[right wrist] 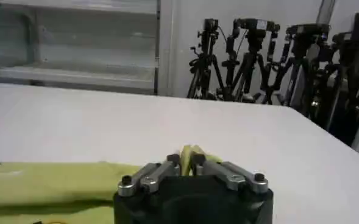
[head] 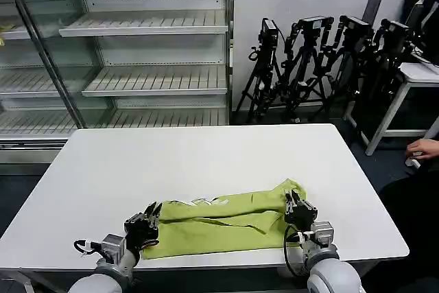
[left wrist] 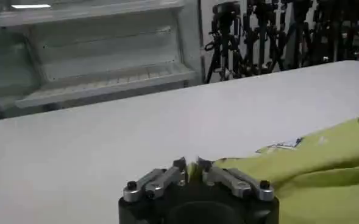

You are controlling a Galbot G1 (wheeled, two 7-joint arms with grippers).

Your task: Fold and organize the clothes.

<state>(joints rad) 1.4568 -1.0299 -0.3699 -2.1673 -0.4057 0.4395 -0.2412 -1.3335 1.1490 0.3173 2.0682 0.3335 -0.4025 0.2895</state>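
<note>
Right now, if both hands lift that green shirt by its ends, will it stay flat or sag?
Probably sag: the shirt lies creased and limp, so its middle would droop. It looks light. Left hand and right hand pinch thin folds, which might slip.

White rectangular tabletop spans foreground. Behind it on robot's left, glass-fronted metal shelving unit with white slatted shelves. Row of black camera tripods stands against pale wall, beyond table's far right corner. White side table with thin legs at right edge, near tripods. Person's hand rests low at right edge, well apart from tabletop.
</note>
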